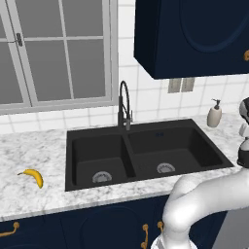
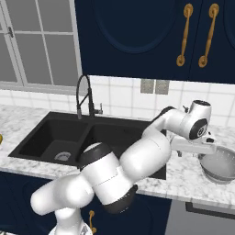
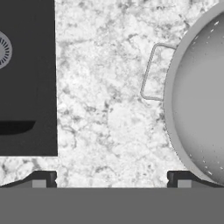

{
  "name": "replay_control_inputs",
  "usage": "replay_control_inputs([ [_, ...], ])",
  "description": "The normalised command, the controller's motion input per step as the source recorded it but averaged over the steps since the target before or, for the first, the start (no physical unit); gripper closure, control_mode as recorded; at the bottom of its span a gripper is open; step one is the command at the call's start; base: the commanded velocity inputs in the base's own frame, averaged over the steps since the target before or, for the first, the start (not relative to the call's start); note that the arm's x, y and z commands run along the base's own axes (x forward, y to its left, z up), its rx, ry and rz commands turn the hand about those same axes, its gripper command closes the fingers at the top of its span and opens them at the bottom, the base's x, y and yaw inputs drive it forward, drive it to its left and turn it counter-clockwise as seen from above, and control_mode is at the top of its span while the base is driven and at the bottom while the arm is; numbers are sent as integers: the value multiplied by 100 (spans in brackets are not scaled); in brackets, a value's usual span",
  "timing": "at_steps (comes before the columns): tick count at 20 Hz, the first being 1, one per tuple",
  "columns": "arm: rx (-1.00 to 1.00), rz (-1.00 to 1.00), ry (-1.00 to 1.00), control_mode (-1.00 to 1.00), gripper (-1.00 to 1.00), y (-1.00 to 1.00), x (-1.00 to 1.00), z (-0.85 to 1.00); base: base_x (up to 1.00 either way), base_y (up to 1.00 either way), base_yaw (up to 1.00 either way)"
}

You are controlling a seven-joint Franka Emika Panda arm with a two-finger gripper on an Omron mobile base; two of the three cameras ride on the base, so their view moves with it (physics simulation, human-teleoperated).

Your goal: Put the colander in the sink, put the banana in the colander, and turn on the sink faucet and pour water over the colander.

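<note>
**Nothing done yet — I'm going for the colander**

Left base view: banana (image 1: 32, 177) is lying on the counter, sink (image 1: 146, 127) sitting dry.

Right base view: I'm hovering beside the colander (image 2: 221, 165).

Hand view: my gripper (image 3: 112, 178) is gaping wide — colander rim just beside it.

The left base view looks forward and down from behind the arm's left side, facing the window wall, with the sink (image 1: 146, 153) across the middle of the frame and the sink faucet (image 1: 124, 104) just above centre. The right base view looks from behind the arm's right side, so the same sink (image 2: 50, 135) sits at middle left and the faucet (image 2: 85, 96) at upper left; both views share the sink, faucet and counter (image 2: 193, 179). The hand view looks straight down from close above the counter (image 3: 109, 109), with a sink (image 3: 26, 87) basin at the left edge and the colander (image 3: 199, 100) at the right edge.
</note>
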Motion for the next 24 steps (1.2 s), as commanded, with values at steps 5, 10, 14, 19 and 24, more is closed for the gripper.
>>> replay_control_inputs([
  [5, 0, 0, 0, -100, -100, 0, 1, -23, 0, 0, 0],
  [10, 0, 0, 0, -100, -100, 0, 1, -23, 0, 0, 0],
  [14, 0, 0, 0, -100, -100, -5, 7, -5, 0, 0, 0],
  [19, 0, 0, 0, -100, -100, -3, 16, 0, 0, 0, 0],
  [24, 0, 0, 0, -100, -100, -1, 35, 0, 0, 0, 0],
])
